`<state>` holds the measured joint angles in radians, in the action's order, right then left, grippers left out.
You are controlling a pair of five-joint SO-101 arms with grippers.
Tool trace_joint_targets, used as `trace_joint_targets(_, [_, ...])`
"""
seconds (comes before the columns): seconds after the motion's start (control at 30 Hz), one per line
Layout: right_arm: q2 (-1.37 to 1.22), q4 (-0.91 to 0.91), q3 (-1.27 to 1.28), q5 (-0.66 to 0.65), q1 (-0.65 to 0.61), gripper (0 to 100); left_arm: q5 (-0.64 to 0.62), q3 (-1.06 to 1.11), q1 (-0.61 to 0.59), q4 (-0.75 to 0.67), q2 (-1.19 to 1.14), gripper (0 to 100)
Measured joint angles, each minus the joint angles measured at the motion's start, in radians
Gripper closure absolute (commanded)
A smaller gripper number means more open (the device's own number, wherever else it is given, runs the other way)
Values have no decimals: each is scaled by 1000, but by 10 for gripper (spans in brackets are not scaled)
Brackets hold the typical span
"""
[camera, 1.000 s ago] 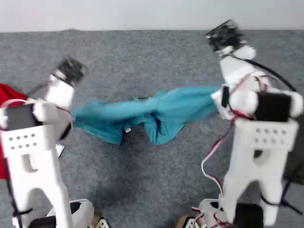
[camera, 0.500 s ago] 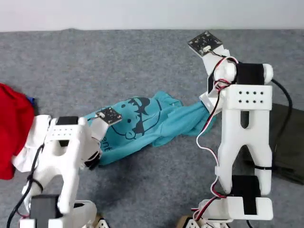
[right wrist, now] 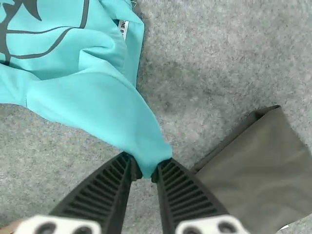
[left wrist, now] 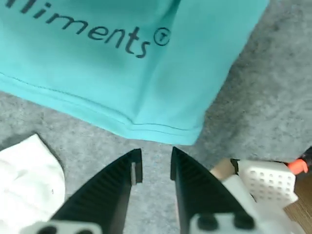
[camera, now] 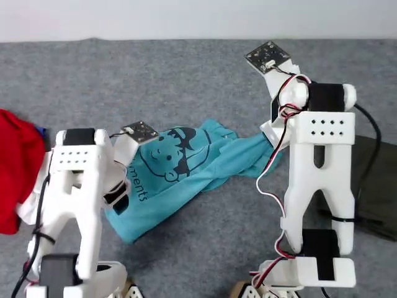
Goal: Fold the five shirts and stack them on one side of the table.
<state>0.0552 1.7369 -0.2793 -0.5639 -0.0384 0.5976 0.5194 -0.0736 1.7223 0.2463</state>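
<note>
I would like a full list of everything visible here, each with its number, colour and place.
teal shirt: one, teal with dark print, middle of the table, between the arms.
red shirt: one, red, table's left side.
dark shirt: one, dark grey-green, table's right side.
white cloth: one, white, near the left pincer.
table: one, grey cover.
left pincer: one, black, open, just off the teal shirt's hem.
right pincer: one, black, shut on a corner of the teal shirt.

White printed arms [camera: 319, 167], black servo blocks [camera: 325, 96] and red-and-white cables [camera: 285, 112] (looped loose, right side) sit behind each gripper [right wrist: 145, 171], whose ribbed fingers [right wrist: 112, 183] are black.
</note>
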Motion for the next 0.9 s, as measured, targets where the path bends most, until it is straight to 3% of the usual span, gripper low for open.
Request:
trace_joint_targets(0.37, [-8,-11,0,0,0,987,0,163,115,-49,97,853])
trace_joint_targets(0.5, [-8,-17,0,0,0,987,-43,199,143,-137,34,814])
trace_joint_targets(0.9, [-8,-17,0,0,37,988,-135,273,186,-339,-187,822])
